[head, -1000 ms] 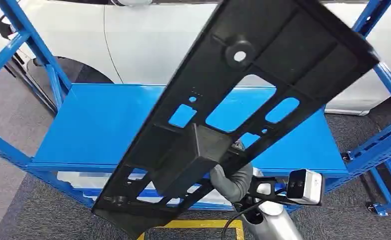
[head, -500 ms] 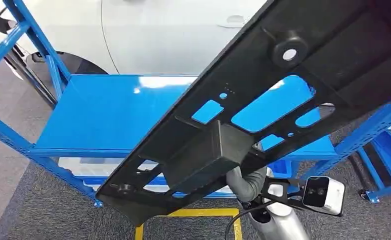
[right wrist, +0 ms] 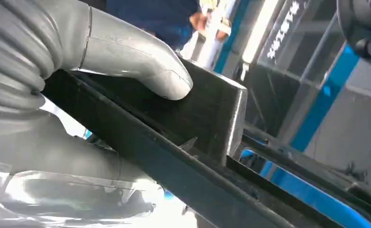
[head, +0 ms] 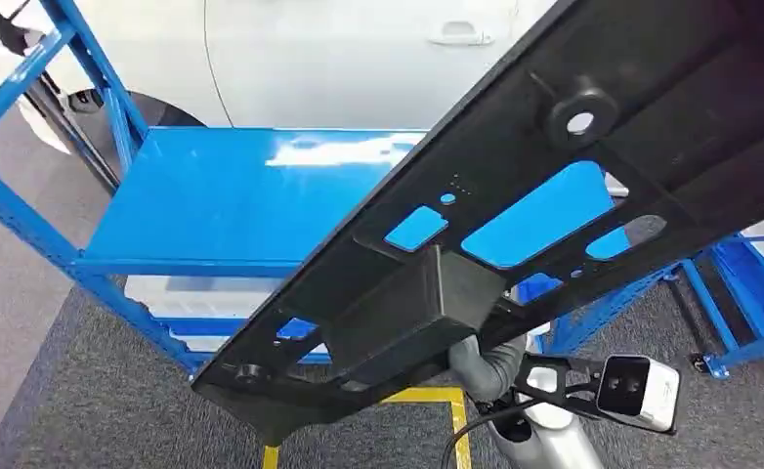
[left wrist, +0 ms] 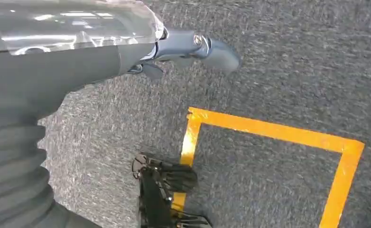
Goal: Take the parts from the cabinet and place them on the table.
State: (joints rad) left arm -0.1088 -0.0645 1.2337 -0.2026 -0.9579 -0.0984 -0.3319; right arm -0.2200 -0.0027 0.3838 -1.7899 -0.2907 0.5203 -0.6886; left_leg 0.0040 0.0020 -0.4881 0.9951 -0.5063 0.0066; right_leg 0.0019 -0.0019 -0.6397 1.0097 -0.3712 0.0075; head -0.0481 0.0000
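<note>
A long black plastic panel [head: 573,195] with several cut-outs and a boxy block on its underside slants across the head view, from low left to high right, above the blue cabinet shelf [head: 232,195]. My right hand [head: 486,362] grips it from below at the block. In the right wrist view the grey thumb [right wrist: 141,61] presses on the block of the panel [right wrist: 212,118], with the rest of the hand under its edge. My left hand [left wrist: 193,47] hangs over the carpet, thumb out, holding nothing.
The blue steel rack has slanted posts [head: 26,73] at the left and more blue framing [head: 740,293] at the right. A white car [head: 339,59] stands behind it. Yellow floor tape [left wrist: 269,130] marks a square on the grey carpet.
The camera has shifted, so the shelf sits higher. The panel has turned a little, still in my right hand.
</note>
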